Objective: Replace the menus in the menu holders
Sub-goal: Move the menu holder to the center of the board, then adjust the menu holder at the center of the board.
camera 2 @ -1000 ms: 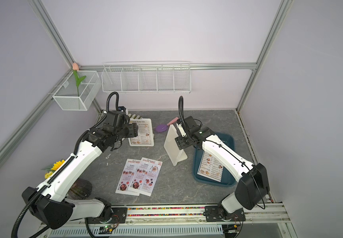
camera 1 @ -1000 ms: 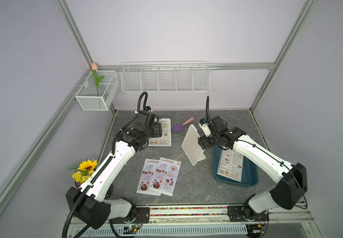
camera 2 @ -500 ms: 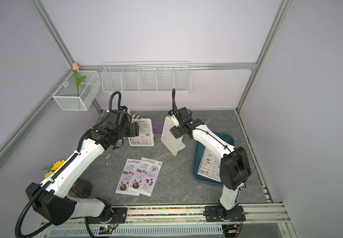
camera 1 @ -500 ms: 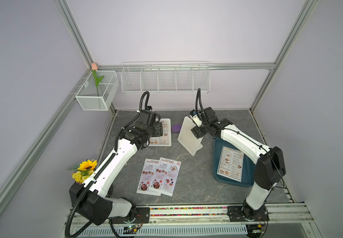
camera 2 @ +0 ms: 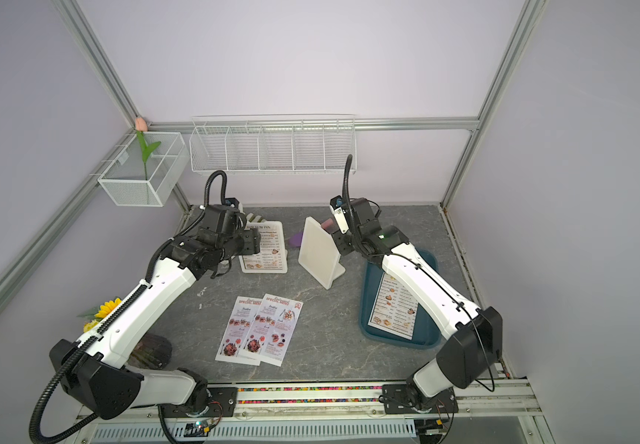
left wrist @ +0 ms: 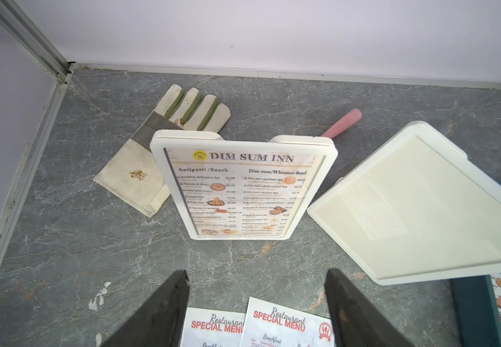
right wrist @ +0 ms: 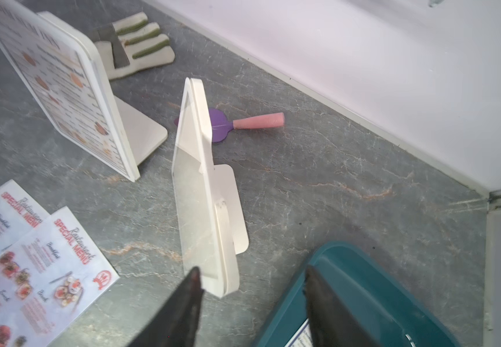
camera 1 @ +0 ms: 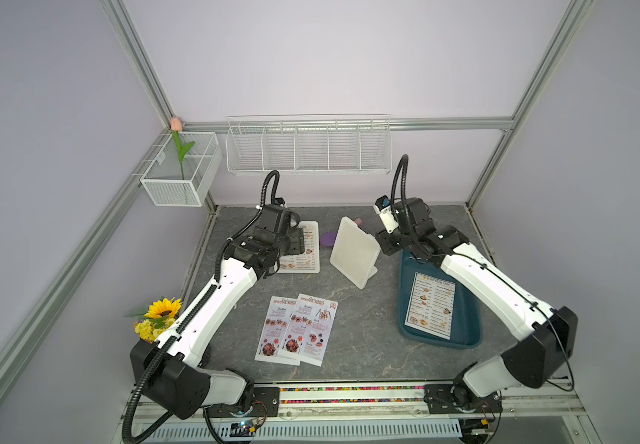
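Two white menu holders stand at the back of the table. One (left wrist: pixel 243 186) (camera 1: pixel 303 250) has a "DIM SUM INN" menu in it. My left gripper (left wrist: pixel 257 272) (camera 1: pixel 291 242) hangs open just in front of it with nothing between its fingers. The other holder (right wrist: pixel 201 186) (camera 1: pixel 354 251) is empty. My right gripper (right wrist: pixel 252 270) (camera 1: pixel 383 246) is at its right edge, jaws apart, with the holder's near corner close to one fingertip. Two "SPECIAL MENU" sheets (camera 1: pixel 297 328) (camera 2: pixel 258 330) lie overlapped in the middle. Another "DIM SUM INN" sheet (camera 1: pixel 431 305) lies in the tray.
The teal tray (camera 1: pixel 466 326) sits at the right. A pale work glove (left wrist: pixel 159 150) and a purple spatula with a pink handle (right wrist: pixel 243 123) lie behind the holders. White wire baskets (camera 1: pixel 308 148) hang on the back wall. Sunflowers (camera 1: pixel 162 309) stand at the left edge.
My right arm has moved a little back at the empty holder's right edge, and its jaws have narrowed. The empty holder has shifted slightly back. The left arm has barely moved.
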